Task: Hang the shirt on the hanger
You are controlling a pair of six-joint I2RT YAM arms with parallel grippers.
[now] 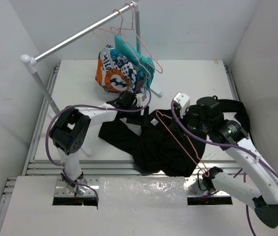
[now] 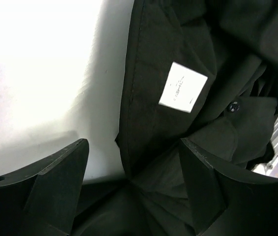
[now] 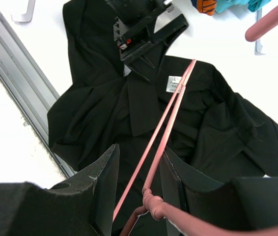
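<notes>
My left gripper (image 2: 134, 196) is wide open and holds nothing. It hangs over the collar edge of the shirt (image 1: 158, 147). One finger (image 2: 55, 182) is above the white table (image 1: 80, 78). The other finger is above the black cloth. The little white label (image 2: 183, 87) is just past them. My finger tips are in plain sight in the left wrist view, but I cannot tell if they touch the cloth. My left arm goes up from its base and bends at the elbow. Then it reaches across to the right, to the top of the shirt.

The shirt lies crumpled and flat on the table, in the middle, between my two arms. Its low edge is close to the rail at the near side.

My right gripper (image 3: 139, 191) is closed to a narrow gap on the hanger (image 3: 171, 105), next to the twisted neck. The hanger's thin pink wires run away from my fingers, over the shirt, toward the label. My right arm bends up and leans in over the shirt's right side. From above, my wrist hides these fingers. One pink piece in the top corner of the right wrist view is part of a hanger.
</notes>
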